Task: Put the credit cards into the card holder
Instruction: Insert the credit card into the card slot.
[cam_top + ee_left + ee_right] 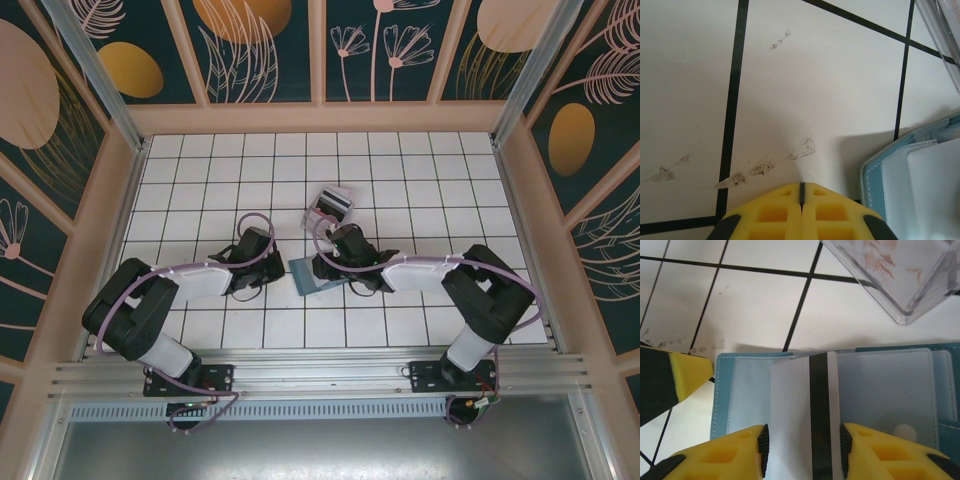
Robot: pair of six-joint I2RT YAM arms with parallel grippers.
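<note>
Here the right gripper (802, 445) is closing on a white, dark-striped card (805, 415); left gripper (801, 192) pressed together.

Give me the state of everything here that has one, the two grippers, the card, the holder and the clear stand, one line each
Left gripper: shut, empty, low over bare tile.
Right gripper: fingers either side of a card.
Credit card: white, dark stripe, lying over the holder's slots.
Card holder: open, flat on the table.
Clear stand: beyond the holder.

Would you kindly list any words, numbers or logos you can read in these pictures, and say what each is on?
None can be read.
Clear stand: reddish marks show through it, too blurred to read.
Card between the right gripper fingers: only a dark stripe, no print.
Card holder: no lettering visible.
</note>
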